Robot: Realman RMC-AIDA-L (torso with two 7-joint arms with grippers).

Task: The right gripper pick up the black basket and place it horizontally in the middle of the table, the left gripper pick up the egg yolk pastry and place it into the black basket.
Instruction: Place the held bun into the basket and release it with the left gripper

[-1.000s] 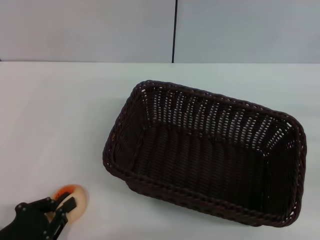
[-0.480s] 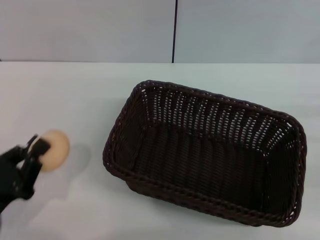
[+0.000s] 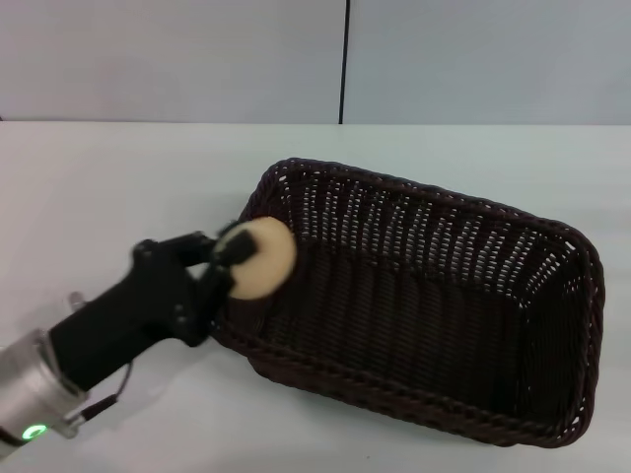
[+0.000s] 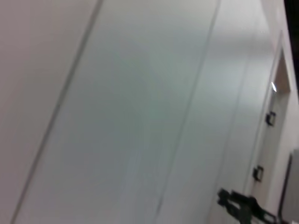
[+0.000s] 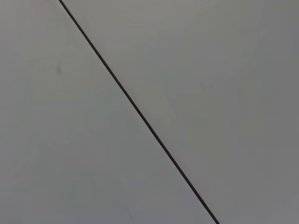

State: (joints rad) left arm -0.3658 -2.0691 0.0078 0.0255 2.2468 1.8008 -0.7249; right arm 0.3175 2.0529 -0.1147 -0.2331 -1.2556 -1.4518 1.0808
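Observation:
The black basket (image 3: 414, 315) lies on the white table (image 3: 108, 187), right of centre, its long side running left to right and slightly skewed. My left gripper (image 3: 242, 258) reaches in from the lower left and is shut on the egg yolk pastry (image 3: 261, 258), a pale cream bun. It holds the pastry in the air over the basket's near left corner, above the rim. The inside of the basket holds nothing. The right gripper shows at the lower right of the left wrist view. The wrist views show mostly wall panels.
A grey wall with a dark vertical seam (image 3: 344, 59) stands behind the table's far edge. Bare tabletop lies left of and behind the basket.
My left gripper has lifted the pastry from the table's front left and carried it up and to the right, to the basket's left corner. The basket has not moved.

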